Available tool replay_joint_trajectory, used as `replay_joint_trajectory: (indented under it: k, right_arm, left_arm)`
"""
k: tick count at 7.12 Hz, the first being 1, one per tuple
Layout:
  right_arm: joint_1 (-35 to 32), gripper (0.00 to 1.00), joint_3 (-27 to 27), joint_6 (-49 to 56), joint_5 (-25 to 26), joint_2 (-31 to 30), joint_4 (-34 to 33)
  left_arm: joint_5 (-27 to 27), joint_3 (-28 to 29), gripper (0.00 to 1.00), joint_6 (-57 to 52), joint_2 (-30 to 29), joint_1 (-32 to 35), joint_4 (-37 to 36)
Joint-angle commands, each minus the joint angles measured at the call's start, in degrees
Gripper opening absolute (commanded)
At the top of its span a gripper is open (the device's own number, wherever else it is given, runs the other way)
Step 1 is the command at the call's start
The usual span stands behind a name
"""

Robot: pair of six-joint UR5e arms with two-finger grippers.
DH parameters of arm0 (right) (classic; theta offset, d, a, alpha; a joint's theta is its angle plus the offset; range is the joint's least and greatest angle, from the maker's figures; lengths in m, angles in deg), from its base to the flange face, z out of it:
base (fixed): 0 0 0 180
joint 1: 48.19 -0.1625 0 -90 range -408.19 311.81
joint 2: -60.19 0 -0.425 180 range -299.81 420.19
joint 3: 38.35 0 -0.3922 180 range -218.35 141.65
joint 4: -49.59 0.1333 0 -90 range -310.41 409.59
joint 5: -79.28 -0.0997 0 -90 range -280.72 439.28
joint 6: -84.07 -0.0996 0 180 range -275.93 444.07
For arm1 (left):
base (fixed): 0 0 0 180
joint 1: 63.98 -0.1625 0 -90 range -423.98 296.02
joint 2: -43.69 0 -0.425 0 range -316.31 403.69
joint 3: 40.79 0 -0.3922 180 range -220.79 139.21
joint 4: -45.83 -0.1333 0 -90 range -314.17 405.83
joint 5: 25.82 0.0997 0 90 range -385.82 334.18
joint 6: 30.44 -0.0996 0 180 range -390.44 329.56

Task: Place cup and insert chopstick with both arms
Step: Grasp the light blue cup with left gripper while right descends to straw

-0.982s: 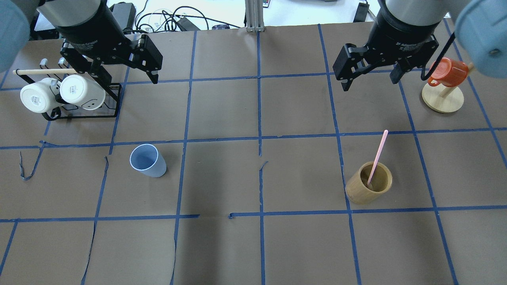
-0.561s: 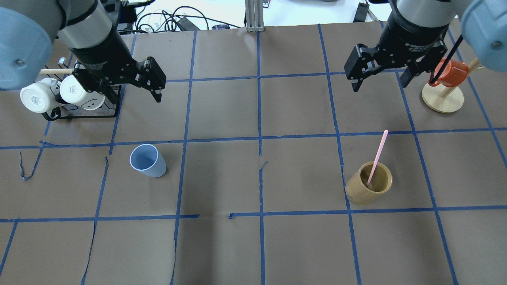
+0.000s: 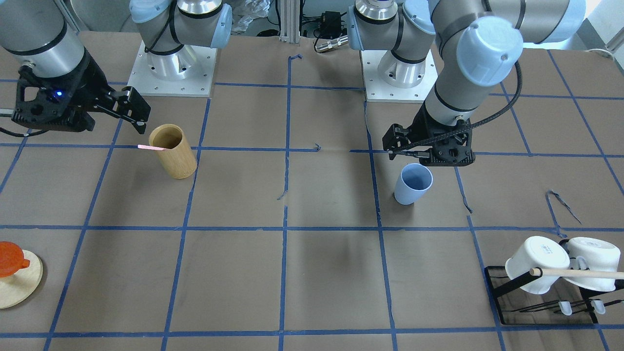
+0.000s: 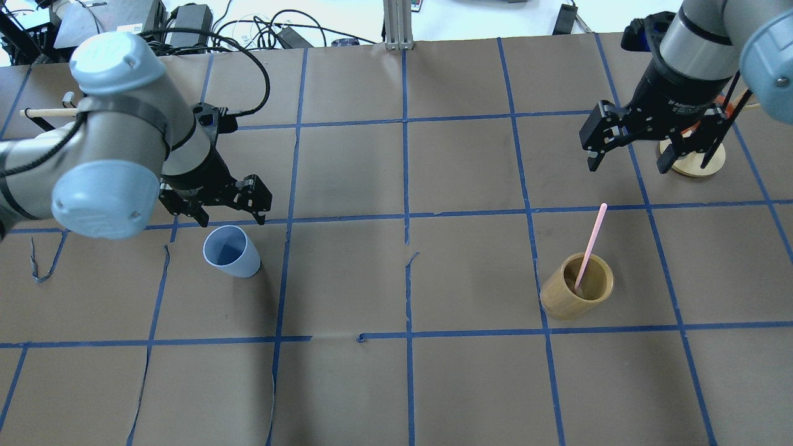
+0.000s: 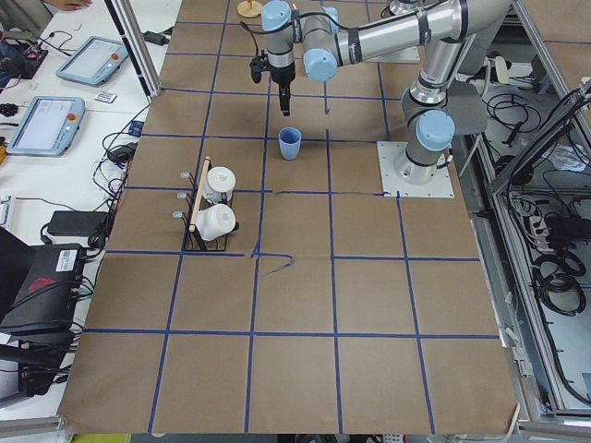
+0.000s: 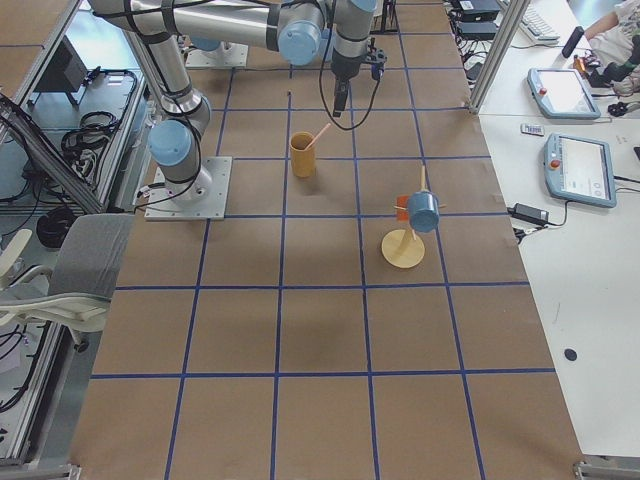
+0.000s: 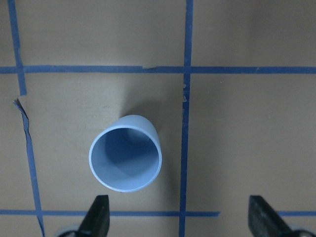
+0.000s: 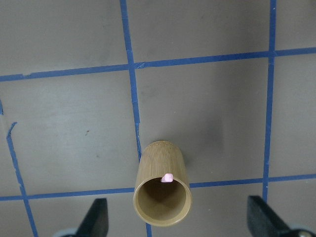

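The light-blue cup (image 4: 232, 253) stands upright on the left half of the table; it also shows in the front view (image 3: 412, 184) and the left wrist view (image 7: 126, 159). My left gripper (image 4: 232, 218) is open and empty, just behind and above the cup. The pink chopstick (image 4: 591, 244) leans in a tan bamboo holder (image 4: 576, 288) on the right half; only its tip shows in the right wrist view (image 8: 167, 177). My right gripper (image 4: 627, 166) is open and empty, above the table behind the holder and apart from the stick.
A black rack (image 3: 551, 292) with two white mugs (image 3: 536, 263) and a long wooden rod (image 3: 580, 273) stands at the far left. An orange mug (image 3: 9, 258) hangs on a round wooden stand (image 4: 694, 162) at the far right, beside my right gripper.
Both arms have come forward and down. The left gripper went from the mug rack to just behind the cup. The right gripper moved nearer the bamboo holder. Both stayed open.
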Motion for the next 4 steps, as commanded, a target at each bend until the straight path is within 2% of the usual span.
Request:
replay_joint_trajectory:
  k: [1,2,3,4]
  right_arm:
    - [0.18,1.00,-7.50,0.08,1.64,-0.49,-6.78]
    - [0.27,1.00,-10.07,1.48,2.00,-0.41,-7.78]
    - [0.18,1.00,-11.05,2.10,1.83,-0.50,-7.88]
    - [0.18,0.99,-11.15,2.11,1.22,-0.41,-8.40]
  left_arm:
    - [0.16,-7.40,1.00,-0.44,-2.62,-0.42,-10.10]
    - [0.16,-7.24,0.97,-0.44,-4.02,-0.42,-11.69]
    - [0.16,-7.07,0.43,-0.53,-4.30,-0.42,-11.70]
    - [0.16,-6.89,0.00,-1.05,-4.39,-0.42,-11.79]
